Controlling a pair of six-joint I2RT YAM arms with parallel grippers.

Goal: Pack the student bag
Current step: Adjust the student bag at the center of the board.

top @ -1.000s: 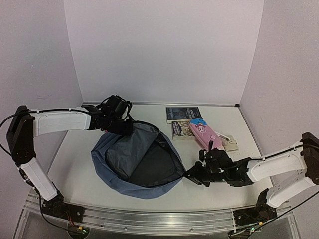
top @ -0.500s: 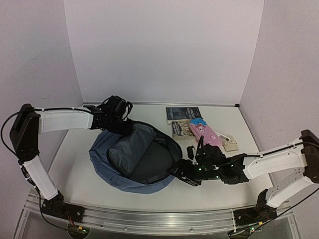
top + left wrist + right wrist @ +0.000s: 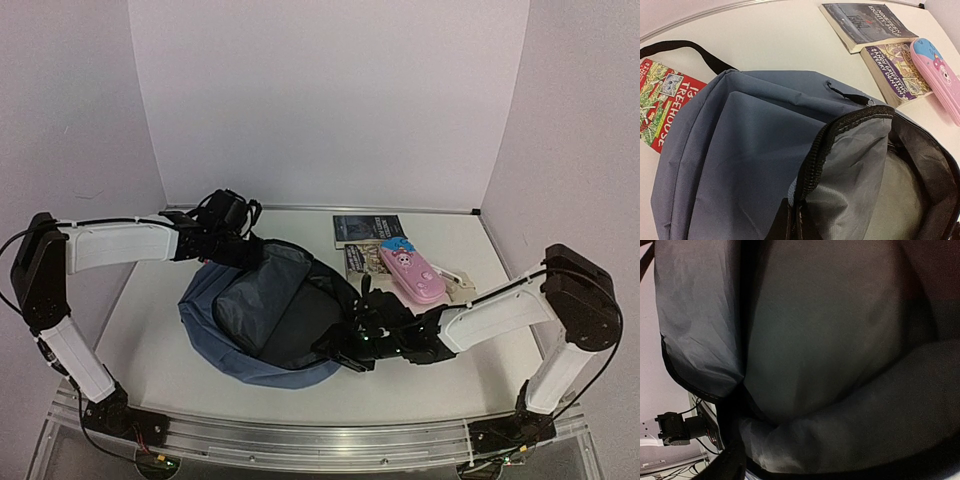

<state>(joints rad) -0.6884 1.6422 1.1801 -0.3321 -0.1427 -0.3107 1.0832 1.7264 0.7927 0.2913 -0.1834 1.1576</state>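
The student bag (image 3: 215,320), a large slate-blue backpack, lies open at centre-left with its dark lining (image 3: 300,335) showing. My left gripper (image 3: 240,240) is at the bag's far rim. In the left wrist view it (image 3: 795,222) is shut on the black zipper edge (image 3: 815,155) and holds the flap up. My right gripper (image 3: 338,348) reaches in over the bag's near right rim. The right wrist view shows mostly the grey-black lining (image 3: 830,340) up close. Its fingers are hidden, so I cannot tell how its jaws stand.
To the right of the bag lie a dark book (image 3: 368,229), a purple book (image 3: 358,262), a pink pencil case (image 3: 412,272) and a small beige item (image 3: 462,290). A red Treehouse book (image 3: 665,97) pokes out from under the bag, next to a black strap (image 3: 690,50).
My right arm has stretched left from outside the bag's right rim into its opening. The rim on that side has been pushed left. The left gripper has kept its hold.
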